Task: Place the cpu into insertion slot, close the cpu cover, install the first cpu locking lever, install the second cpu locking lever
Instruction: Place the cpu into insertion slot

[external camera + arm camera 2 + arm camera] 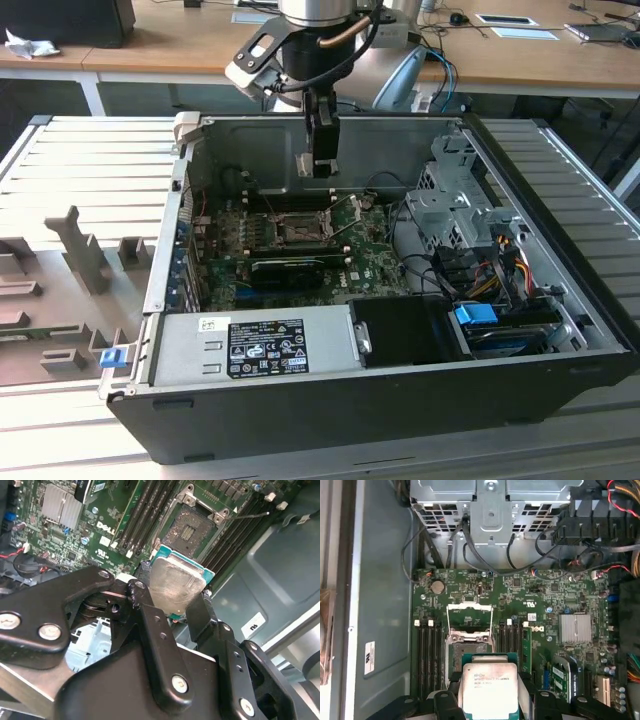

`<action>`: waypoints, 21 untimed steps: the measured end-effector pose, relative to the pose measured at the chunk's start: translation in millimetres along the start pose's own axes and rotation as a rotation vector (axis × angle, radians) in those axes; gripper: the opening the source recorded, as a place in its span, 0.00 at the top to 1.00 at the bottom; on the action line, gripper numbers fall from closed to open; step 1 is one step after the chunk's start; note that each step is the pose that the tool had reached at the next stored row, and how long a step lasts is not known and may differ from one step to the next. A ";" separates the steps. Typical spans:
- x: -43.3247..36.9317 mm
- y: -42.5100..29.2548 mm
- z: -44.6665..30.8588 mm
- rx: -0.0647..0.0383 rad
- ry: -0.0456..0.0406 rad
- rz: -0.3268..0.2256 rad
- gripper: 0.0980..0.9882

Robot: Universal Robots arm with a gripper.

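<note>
My gripper [321, 168] hangs inside the open computer case, shut on the cpu [176, 586], a flat square chip with a pale silver face and a teal edge. In both wrist views the black fingers [445, 701] clamp the cpu [489, 689] by two opposite sides. The insertion slot [469, 652] lies open on the green board right below and just ahead of the chip, its dark contact field bare [189, 527]. The cpu cover [470, 608] stands flipped up at the socket's far side. In the exterior view the socket [298, 232] sits under the gripper, with clear air between them.
A thin metal lever [252, 515] sticks out beside the socket. Long black memory slots [429, 652] flank it. A black card [295, 268], the power supply [255, 345], a drive cage [455, 205] and loose cables [490, 270] crowd the case.
</note>
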State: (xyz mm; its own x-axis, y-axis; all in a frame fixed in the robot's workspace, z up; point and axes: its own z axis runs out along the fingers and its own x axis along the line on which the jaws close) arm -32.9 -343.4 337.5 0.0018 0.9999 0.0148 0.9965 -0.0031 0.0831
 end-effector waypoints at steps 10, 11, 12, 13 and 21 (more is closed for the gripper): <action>-0.2 -1.0 12.3 0.000 0.0000 0.000 0.52; -0.2 -1.1 13.1 0.000 0.0000 0.000 0.52; -0.2 -1.2 14.3 0.000 0.0001 0.000 0.52; -0.2 -1.3 15.2 0.000 0.0001 0.000 0.52; -0.4 -2.0 24.2 0.000 0.0000 0.000 0.52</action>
State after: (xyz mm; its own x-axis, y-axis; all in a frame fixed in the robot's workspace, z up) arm -33.0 -343.4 313.3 0.0020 0.9999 0.0148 0.9965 -0.0032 0.0831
